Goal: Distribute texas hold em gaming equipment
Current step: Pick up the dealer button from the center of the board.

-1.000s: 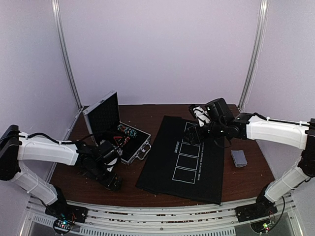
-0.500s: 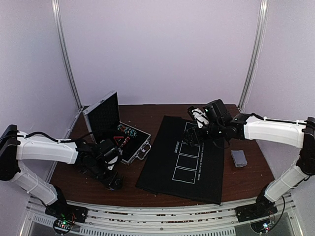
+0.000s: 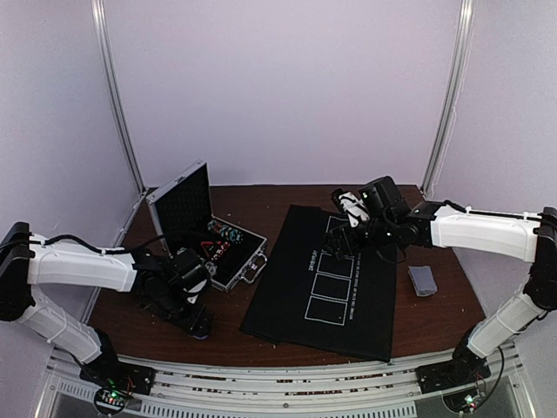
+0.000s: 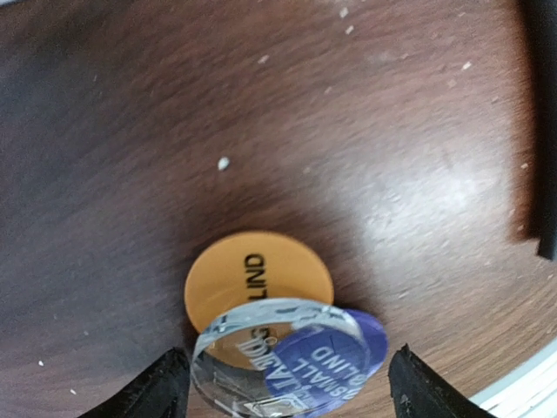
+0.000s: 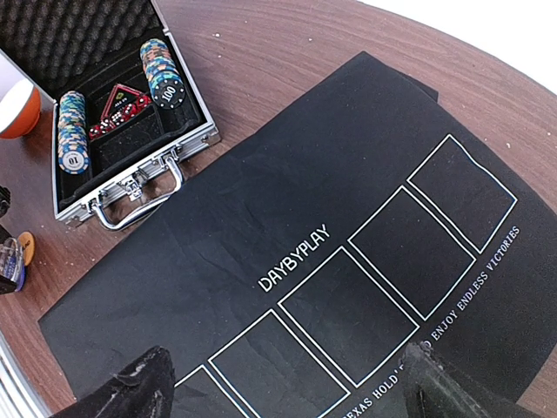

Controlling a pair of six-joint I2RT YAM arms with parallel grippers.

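Robotics lab test cell: a brown wooden table [image 3: 435, 313] sits boxed in by plain pale-lilac panels [image 3: 278, 87] behind it and to both sides, framed by aluminium posts [image 3: 117, 96] at its far corners. The left arm [image 3: 78, 266] and the right arm [image 3: 483, 233], white and black, are bolted to a metal rail [image 3: 278, 387] along the table's near edge, with small lit circuit boards [image 3: 111, 399] just below it.

Case [image 3: 213, 239] L of mat [image 3: 326, 279], card deck [image 3: 422, 279] R; button discs [image 4: 261, 283] overlapping on table [image 3: 261, 205] before case.
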